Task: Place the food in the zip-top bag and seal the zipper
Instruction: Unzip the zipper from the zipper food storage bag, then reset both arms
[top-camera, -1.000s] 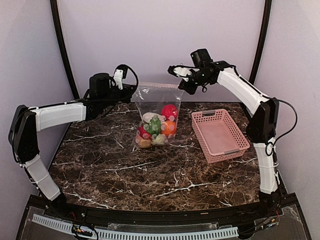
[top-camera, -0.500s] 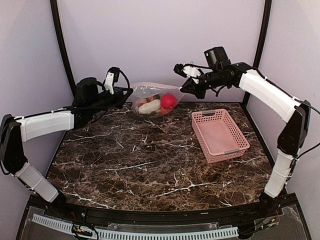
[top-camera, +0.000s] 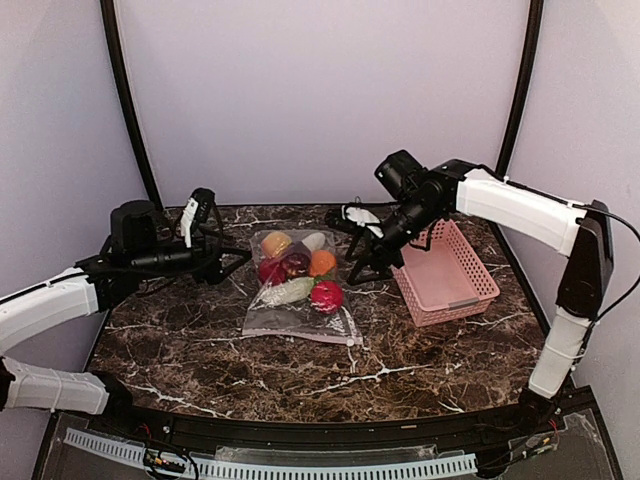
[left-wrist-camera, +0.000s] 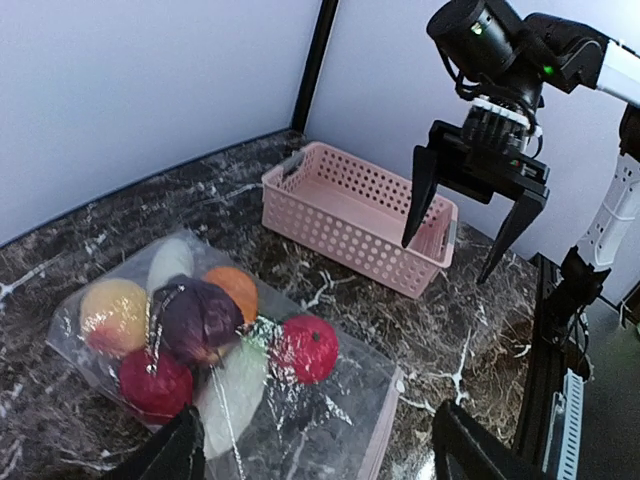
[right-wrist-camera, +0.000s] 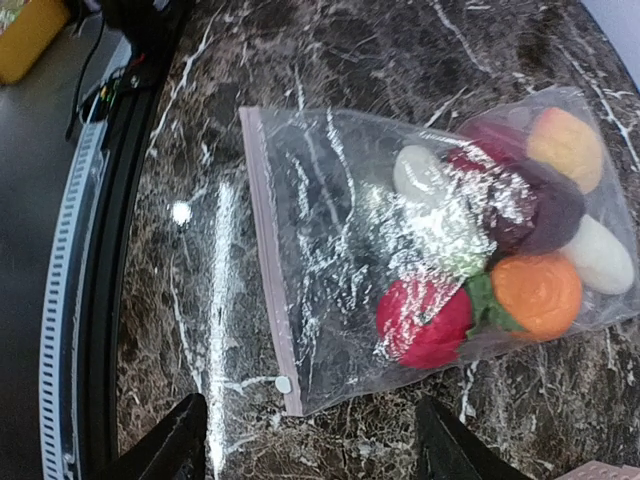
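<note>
A dark marble-patterned table (top-camera: 300, 370) with white veins fills the middle of the room. Behind the table rises a plain pale lilac back wall (top-camera: 320, 90), with matching side walls (top-camera: 50, 120) flanking it. Black poles (top-camera: 128, 110) stand at the table's far corners. A white slotted strip (top-camera: 270, 466) runs along its near edge. A small bright glare spot (right-wrist-camera: 181, 212) sits on its surface.

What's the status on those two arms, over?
Left gripper open, right gripper open, bag not held. Food inside bag, flat on table; zipper seal unconfirmed. Nothing blocking; pink basket beside it.
</note>
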